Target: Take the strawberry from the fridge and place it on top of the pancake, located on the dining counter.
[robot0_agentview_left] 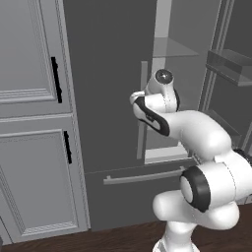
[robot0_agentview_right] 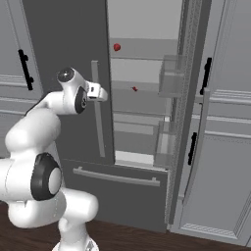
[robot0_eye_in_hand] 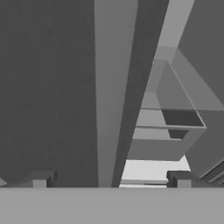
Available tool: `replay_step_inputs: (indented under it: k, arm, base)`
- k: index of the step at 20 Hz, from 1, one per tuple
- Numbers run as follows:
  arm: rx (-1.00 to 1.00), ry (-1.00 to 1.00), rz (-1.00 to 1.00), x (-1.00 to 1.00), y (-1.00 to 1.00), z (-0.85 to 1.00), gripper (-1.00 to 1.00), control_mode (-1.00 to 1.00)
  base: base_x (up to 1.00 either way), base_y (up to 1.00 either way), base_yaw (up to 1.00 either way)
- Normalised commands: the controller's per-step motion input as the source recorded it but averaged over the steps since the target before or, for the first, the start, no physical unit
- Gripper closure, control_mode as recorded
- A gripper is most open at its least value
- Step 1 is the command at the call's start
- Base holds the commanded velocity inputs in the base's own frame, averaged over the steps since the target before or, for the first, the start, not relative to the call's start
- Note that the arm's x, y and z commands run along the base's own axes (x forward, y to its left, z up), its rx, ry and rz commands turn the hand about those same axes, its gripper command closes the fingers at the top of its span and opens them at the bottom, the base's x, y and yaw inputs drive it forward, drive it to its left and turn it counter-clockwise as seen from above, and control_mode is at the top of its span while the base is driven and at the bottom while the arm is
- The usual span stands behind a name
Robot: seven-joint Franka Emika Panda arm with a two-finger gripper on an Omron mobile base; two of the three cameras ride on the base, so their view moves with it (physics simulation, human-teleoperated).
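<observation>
The fetching step is judged to be in hand: the fridge stands with its right door swung wide, and nothing has yet been picked up. The gripper is seen in the hand view with its two tips set wide apart and nothing between them, aimed along the edge of the closed left door and its long bar handle, with the pale interior and shelves opening to one side. In the right base view the hand is held just in front of that handle, outside the cavity. The strawberry is seen there as a small red berry on an upper shelf, higher than the hand and further in, well apart from the tips. A second, smaller red spot is visible on a lower shelf; it is too small to be told for certain what it is. For the next move, the hand would need to be raised and carried sideways into the open compartment, then levelled with the upper shelf so that the berry is brought between the tips.
</observation>
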Motion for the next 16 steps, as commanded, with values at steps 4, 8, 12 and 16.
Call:
replay_step_inputs:
  k: [4, 8, 12, 16]
  arm:
    - [0.0, 0.0, 0.0, 0.55, 0.01, -0.21, -1.0, -1.0]
    - [0.0, 0.0, 0.0, 0.55, 0.0, -0.09, -1.0, -1.0]
    - [0.0, 0.0, 0.0, 0.53, 0.0, -0.12, -1.0, -1.0]
    - [0.0, 0.0, 0.0, 0.41, 0.01, -0.14, -1.0, -1.0]
  base:
    - [0.0, 0.0, 0.0]
    - [0.0, 0.0, 0.0]
    - [0.0, 0.0, 0.0]
    - [0.0, 0.0, 0.0]
